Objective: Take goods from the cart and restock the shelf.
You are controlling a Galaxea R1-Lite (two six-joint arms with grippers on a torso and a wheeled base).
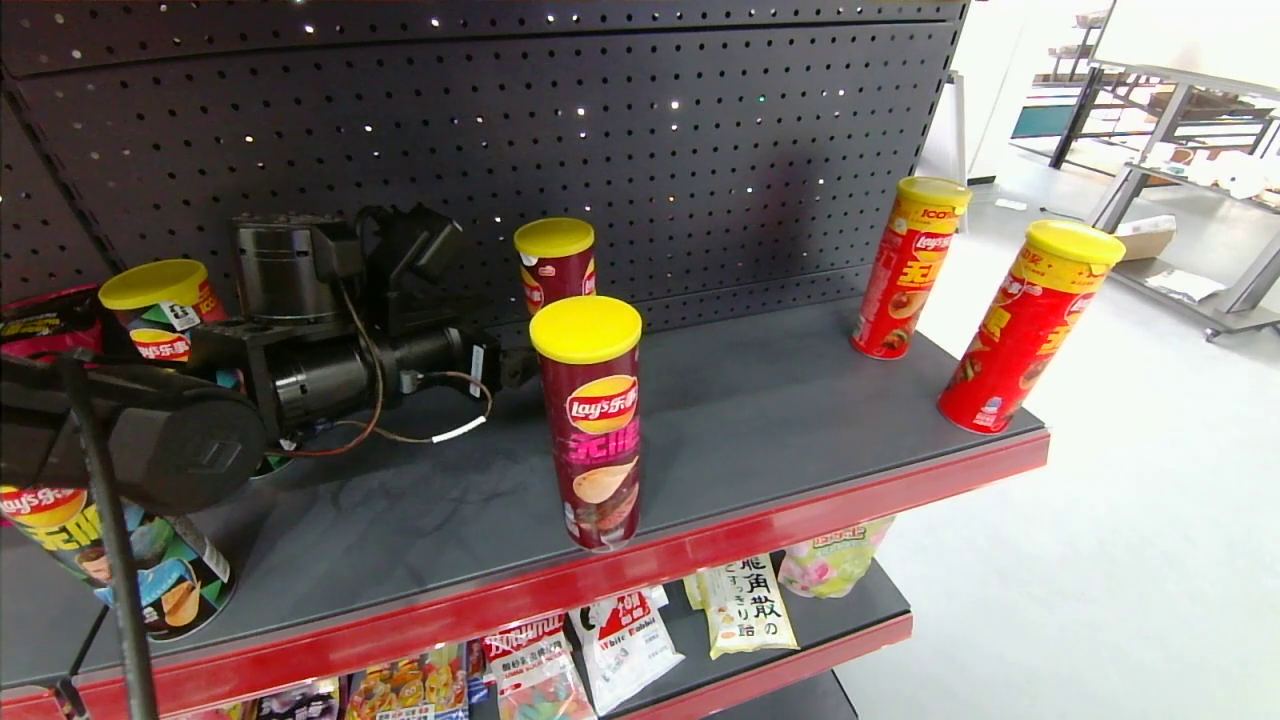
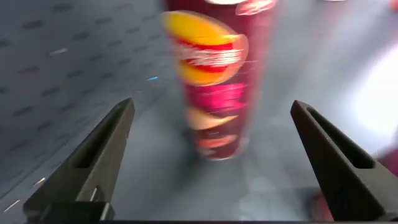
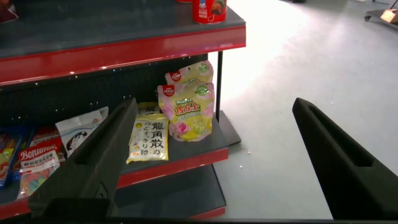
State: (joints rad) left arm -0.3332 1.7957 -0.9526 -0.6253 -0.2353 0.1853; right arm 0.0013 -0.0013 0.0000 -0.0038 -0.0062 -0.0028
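Head view, left to right: left gripper point(image 1: 512, 366) low over the shelf point(image 1: 800, 400), at 9 o'clock of the front maroon can point(image 1: 590, 420). The 2nd maroon can point(image 1: 555, 262) stands at its 12, and 2 red cans point(image 1: 910, 265) stand upright toward 2.

Handling, judged: a light, stiff tube with a glossy skin, tall and tippy. Take it mid-body with a modest squeeze.

Left wrist view adds that the fingers point(image 2: 106, 146) are spread wide, with a maroon can ahead between them, untouched. Which of the 2 it is, I cannot tell.

Right wrist view: right gripper point(image 3: 216, 102) agape and empty, facing snack bags point(image 3: 186, 112) on the lower shelf point(image 3: 180, 165).
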